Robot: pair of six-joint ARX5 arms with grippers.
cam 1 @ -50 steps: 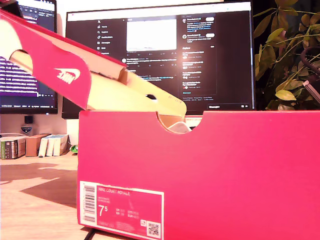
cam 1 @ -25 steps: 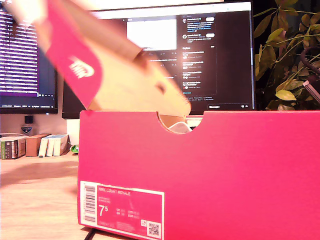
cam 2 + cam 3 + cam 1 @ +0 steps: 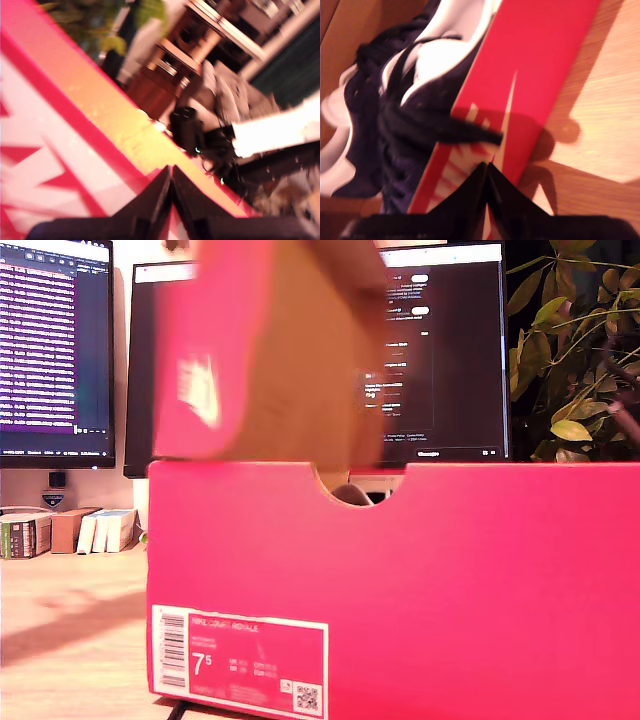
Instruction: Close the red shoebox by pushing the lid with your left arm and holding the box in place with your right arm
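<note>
The red cardboard shoebox (image 3: 400,590) sits on the wooden desk (image 3: 70,640), and its hinged red lid with tan underside (image 3: 270,350) has swung from a low slant a second ago to nearly upright, blurred mid-motion, so you're about halfway to closing. Your first gripper (image 3: 171,187), jaws pressed together, rides against the lid's printed face. Your second gripper (image 3: 486,182), also pressed together, bears on the box wall beside the dark sneaker with white sole (image 3: 395,100).

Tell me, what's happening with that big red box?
A robot with two arms is closing a red cardboard shoebox on a wooden desk. The box's hinged red lid stands nearly upright and looks blurred, so it is swinging. My first gripper is shut, with its tips at the lid's red printed top. My second gripper is shut, with its tips at the box's red wall. Dark shoes with white soles lie inside.
</note>
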